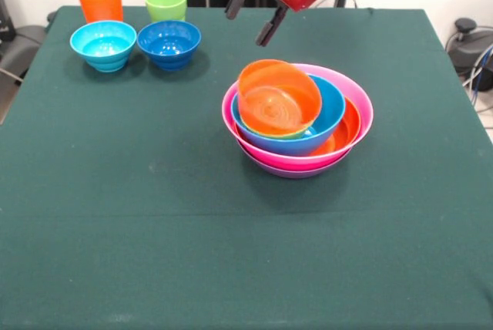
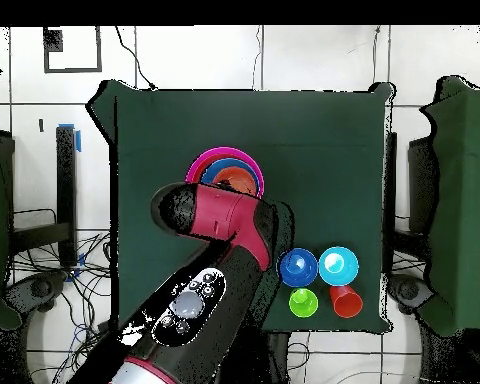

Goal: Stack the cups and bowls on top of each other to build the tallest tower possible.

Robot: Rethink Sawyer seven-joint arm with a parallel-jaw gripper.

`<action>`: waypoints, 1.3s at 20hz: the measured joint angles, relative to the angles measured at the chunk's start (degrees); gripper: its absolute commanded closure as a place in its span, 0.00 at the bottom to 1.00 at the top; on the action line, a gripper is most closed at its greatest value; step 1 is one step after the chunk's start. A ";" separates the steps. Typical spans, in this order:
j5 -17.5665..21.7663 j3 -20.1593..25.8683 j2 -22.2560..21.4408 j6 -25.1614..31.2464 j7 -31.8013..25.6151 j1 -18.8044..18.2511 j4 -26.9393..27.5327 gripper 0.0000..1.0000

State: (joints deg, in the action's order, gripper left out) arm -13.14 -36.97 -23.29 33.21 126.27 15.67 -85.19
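The gripper (image 1: pixel 252 25) hangs in the air with its two dark fingers (image 1: pixel 267 31) spread apart and nothing between them — it sits above and a little behind the tower (image 1: pixel 297 118), clear of it. In the overhead view the red and black arm (image 2: pixel 199 290) covers much of that pile. The tower stands right of the middle of the green-covered desk (image 1: pixel 154 214): a purple bowl (image 1: pixel 293 171) at the bottom, showing only as a thin rim, a large pink bowl (image 1: pixel 362 118) nested in it, then a large orange bowl (image 1: pixel 347 131), then a blue bowl (image 1: pixel 327 118). On top rests a small orange bowl (image 1: pixel 279 97), tilted so its mouth faces the front camera; a sliver of lime green (image 1: pixel 286 135) peeks out beneath it. Well apart from the pile, at the desk's far left corner in the front view, four pieces stand upright — a light blue bowl (image 1: pixel 103 45) just beside a dark blue bowl (image 1: pixel 169 43), and behind them an orange cup (image 1: pixel 101 4) and a lime green cup (image 1: pixel 166 3).
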 measured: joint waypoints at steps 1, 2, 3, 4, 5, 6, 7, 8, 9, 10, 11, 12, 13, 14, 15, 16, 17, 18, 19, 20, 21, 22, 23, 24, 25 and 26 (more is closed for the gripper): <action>-0.01 -0.03 -0.01 0.00 0.00 0.00 0.01 0.00; -0.01 -0.07 0.00 0.00 0.00 0.00 0.01 0.00; -0.01 -0.12 0.00 0.00 0.00 0.00 0.01 0.00; -0.01 -0.17 0.00 0.00 0.00 0.00 0.01 0.00; -0.02 -0.24 0.00 0.00 0.00 0.00 0.01 0.00; -0.04 -0.29 0.00 0.00 0.00 0.00 0.01 0.00; -0.15 -0.38 -0.01 0.00 0.00 0.00 0.01 0.00; -0.17 -0.44 0.00 0.00 0.00 0.00 0.01 0.00; -0.17 -0.48 0.00 0.00 0.00 0.00 0.02 0.00; -0.18 -0.53 -0.01 0.00 0.00 0.00 0.04 0.00; -0.21 -0.56 -0.01 0.00 0.00 0.00 0.07 0.00; -0.22 -0.57 -0.01 -0.01 0.00 -0.02 0.09 0.00; -0.22 -0.58 -0.01 -0.01 0.00 -0.04 0.11 0.00; -0.21 -0.56 -0.01 0.00 0.00 -0.09 0.10 0.00; -0.20 -0.56 -0.01 -0.01 0.00 -0.15 0.09 0.00; -0.20 -0.41 -0.12 -0.04 0.00 -0.43 0.08 0.00; -0.21 -0.04 -0.35 -0.26 0.00 -0.86 0.00 0.00; -0.21 0.64 -0.76 -0.73 0.00 -1.54 -0.21 0.00; -0.20 2.11 -1.55 -1.73 0.00 -2.94 -0.68 0.00; -0.19 4.25 -2.61 -3.14 0.00 -5.01 -1.36 0.00; -0.21 7.58 -4.13 -5.14 -0.01 -8.44 -2.53 0.00; -0.17 10.74 -5.42 -6.98 -0.05 -11.98 -3.63 0.00; -0.05 14.82 -6.89 -9.15 -0.22 -16.86 -5.11 0.00; 0.19 18.17 -7.95 -10.82 -0.47 -21.23 -6.34 0.00; 0.99 23.03 -9.30 -12.87 -1.02 -28.26 -8.14 0.00; 1.78 25.11 -9.83 -13.61 -1.40 -31.59 -8.88 0.00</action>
State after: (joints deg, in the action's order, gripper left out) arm -11.37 -11.86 -33.12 19.60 124.87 -15.92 -94.07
